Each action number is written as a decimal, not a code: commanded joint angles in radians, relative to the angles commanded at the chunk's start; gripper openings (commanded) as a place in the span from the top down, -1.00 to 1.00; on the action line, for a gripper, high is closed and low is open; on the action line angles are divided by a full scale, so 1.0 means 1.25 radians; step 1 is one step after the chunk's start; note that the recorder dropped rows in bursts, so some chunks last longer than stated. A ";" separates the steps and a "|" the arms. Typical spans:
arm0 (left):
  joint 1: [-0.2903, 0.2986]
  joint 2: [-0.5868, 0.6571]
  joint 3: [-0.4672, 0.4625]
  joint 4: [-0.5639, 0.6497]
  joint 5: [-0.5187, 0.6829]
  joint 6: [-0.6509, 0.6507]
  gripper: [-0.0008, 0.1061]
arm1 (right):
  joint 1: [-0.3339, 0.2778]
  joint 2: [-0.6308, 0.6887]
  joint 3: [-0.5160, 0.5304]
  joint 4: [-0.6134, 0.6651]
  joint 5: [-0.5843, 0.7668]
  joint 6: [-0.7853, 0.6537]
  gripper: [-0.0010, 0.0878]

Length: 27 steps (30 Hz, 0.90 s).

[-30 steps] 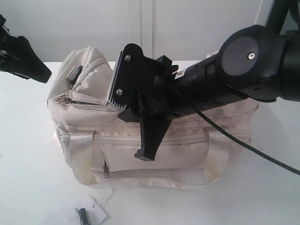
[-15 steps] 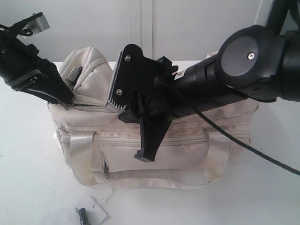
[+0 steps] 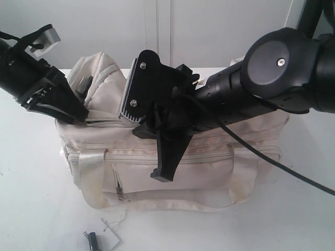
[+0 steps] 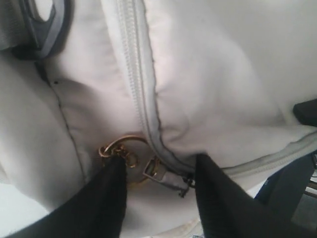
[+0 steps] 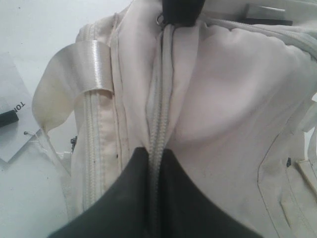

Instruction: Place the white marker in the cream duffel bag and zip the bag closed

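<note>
The cream duffel bag (image 3: 209, 162) stands in the middle of the white table. My left gripper (image 3: 78, 116) is at the bag's left end, by the curved zip flap. Seen from the left wrist, it (image 4: 158, 173) stands open, its two black fingers (image 4: 106, 198) either side of the grey zip pull (image 4: 171, 177) and a gold ring (image 4: 116, 146). My right gripper (image 3: 165, 172) reaches across the front of the bag, pointing down. From the right wrist, it (image 5: 154, 151) is shut on a ridge of the bag's zip seam (image 5: 157, 114). The white marker is hidden.
A white printed paper tag (image 3: 111, 238) on a string lies on the table in front of the bag, with a small black piece (image 3: 93, 241) beside it. A shiny strap handle (image 5: 91, 67) loops over the bag's side. The right arm (image 3: 282, 68) spans the bag's top.
My left gripper has come down from the upper left onto the bag's left end and pushed the flap a little. The right arm and its grip have not moved.
</note>
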 joint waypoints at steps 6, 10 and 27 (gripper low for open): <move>0.000 0.000 0.000 -0.024 0.009 0.014 0.64 | 0.000 0.000 0.000 0.000 0.000 0.000 0.98; 0.000 0.000 0.000 -0.034 0.012 0.016 0.84 | 0.000 0.000 0.000 0.000 0.000 0.000 0.98; 0.000 -0.002 0.000 -0.116 0.012 0.083 0.99 | 0.000 0.000 0.000 0.000 0.000 0.000 0.98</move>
